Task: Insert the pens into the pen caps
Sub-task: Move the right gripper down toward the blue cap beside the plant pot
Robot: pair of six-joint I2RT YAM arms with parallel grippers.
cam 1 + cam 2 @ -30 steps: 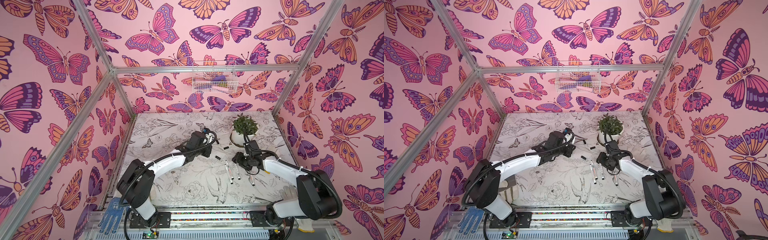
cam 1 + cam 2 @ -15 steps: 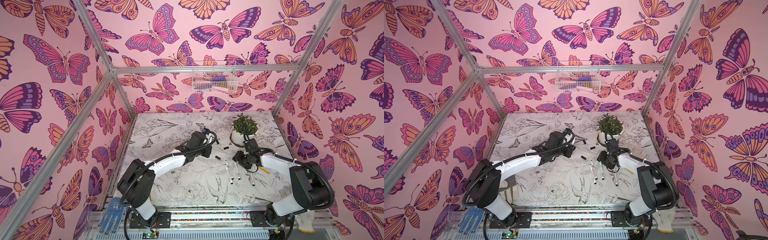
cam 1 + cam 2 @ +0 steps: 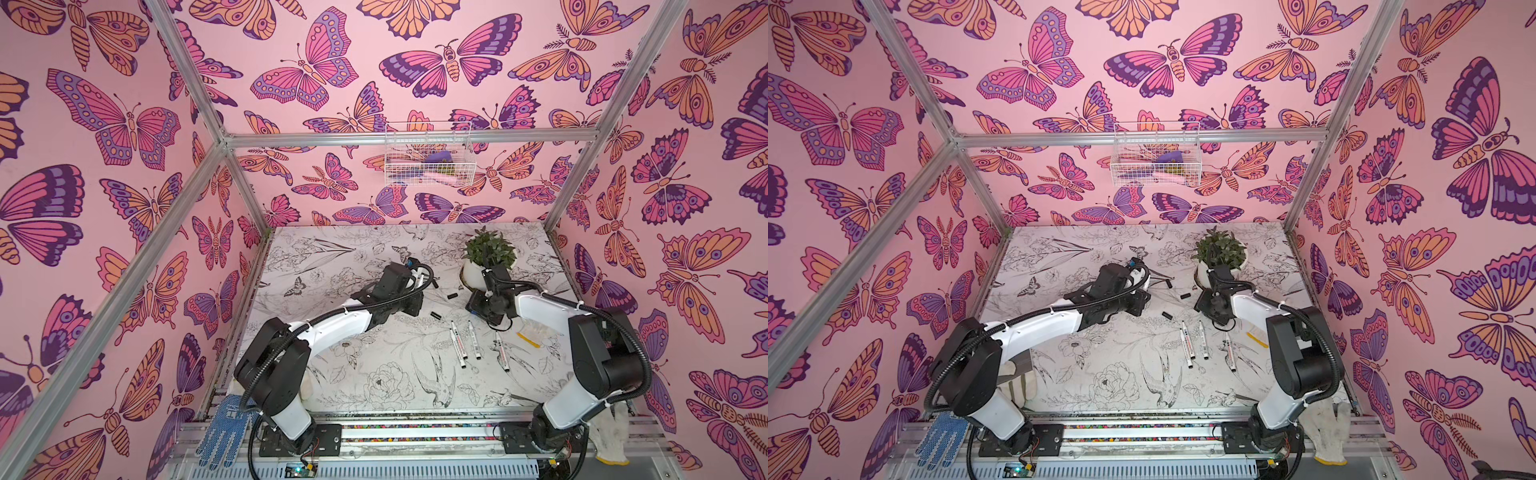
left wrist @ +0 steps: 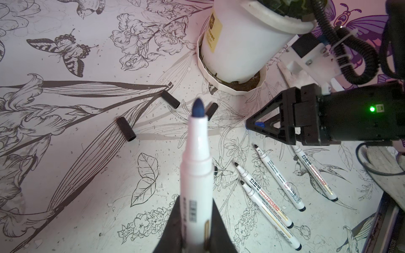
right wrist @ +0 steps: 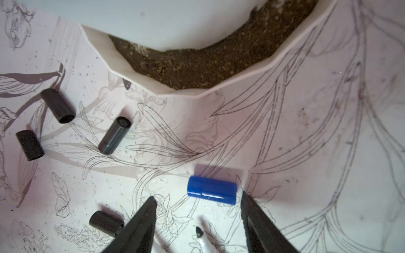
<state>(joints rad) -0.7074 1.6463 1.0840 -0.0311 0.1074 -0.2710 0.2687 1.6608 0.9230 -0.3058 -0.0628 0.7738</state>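
My left gripper (image 4: 196, 203) is shut on a white pen (image 4: 197, 166), whose blue tip points out over the table. In both top views this gripper (image 3: 422, 276) (image 3: 1136, 270) hovers at mid-table. My right gripper (image 5: 198, 197) is open and low over the table. The blue pen cap (image 5: 212, 192) lies on its side between its fingertips, close to one finger (image 5: 252, 210). From the left wrist view the blue cap (image 4: 259, 124) shows between those fingers. Several black pen caps (image 5: 58, 106) (image 5: 114, 135) (image 5: 29, 144) lie nearby. Several uncapped pens (image 3: 473, 338) (image 4: 280, 177) lie side by side toward the front.
A potted plant (image 3: 488, 257) in a white saucer (image 5: 186, 94) stands right behind my right gripper (image 3: 473, 305). A wire basket (image 3: 428, 160) hangs on the back wall. A blue glove (image 3: 222, 428) and a white glove (image 3: 606, 432) lie at the front rail.
The right arm's elbow has swung inward and its open gripper has crept slightly toward the pot. The left arm has stayed put with the pen.
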